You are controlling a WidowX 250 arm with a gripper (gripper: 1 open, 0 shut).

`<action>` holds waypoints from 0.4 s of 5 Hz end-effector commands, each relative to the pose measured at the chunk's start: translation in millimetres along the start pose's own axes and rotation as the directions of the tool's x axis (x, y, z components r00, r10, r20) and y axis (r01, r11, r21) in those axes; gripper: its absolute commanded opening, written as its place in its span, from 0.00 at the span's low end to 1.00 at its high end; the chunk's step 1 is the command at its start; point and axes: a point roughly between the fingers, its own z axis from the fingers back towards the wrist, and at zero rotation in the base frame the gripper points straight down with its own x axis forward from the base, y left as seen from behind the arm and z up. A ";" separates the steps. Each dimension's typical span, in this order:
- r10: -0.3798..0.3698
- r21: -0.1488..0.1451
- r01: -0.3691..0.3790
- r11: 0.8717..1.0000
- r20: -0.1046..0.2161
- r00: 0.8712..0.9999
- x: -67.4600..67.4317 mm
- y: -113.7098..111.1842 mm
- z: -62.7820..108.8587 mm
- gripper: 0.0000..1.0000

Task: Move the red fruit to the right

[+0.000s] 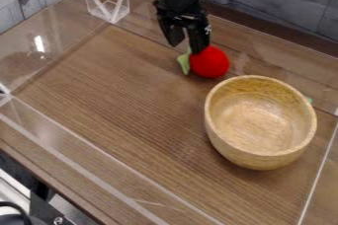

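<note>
Exposure OK, medium-bright indoor light. Soft and diffuse; source direction can't be pinned down. Small pale highlight on the clear panel, upper left of frame. Wooden bowl, right side: interior evenly lit, slightly shaded along the inner wall, no hard glare. Tabletop reads mid-brown, fairly uniform, no blown patch across the middle. Black gripper, top center, is dark and low-contrast; fine detail lost. Lower-left corner is darkest, detail hard to read. Low-res picture, edges soft all over, grain of the wood only faintly resolved. Color separation good: red stays saturated against brown.
</note>
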 end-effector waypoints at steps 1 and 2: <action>-0.028 0.037 0.026 0.999 0.053 0.998 9.7 4.0 14.3 1.00; -0.040 0.039 0.038 0.999 0.049 0.998 6.9 4.0 10.5 1.00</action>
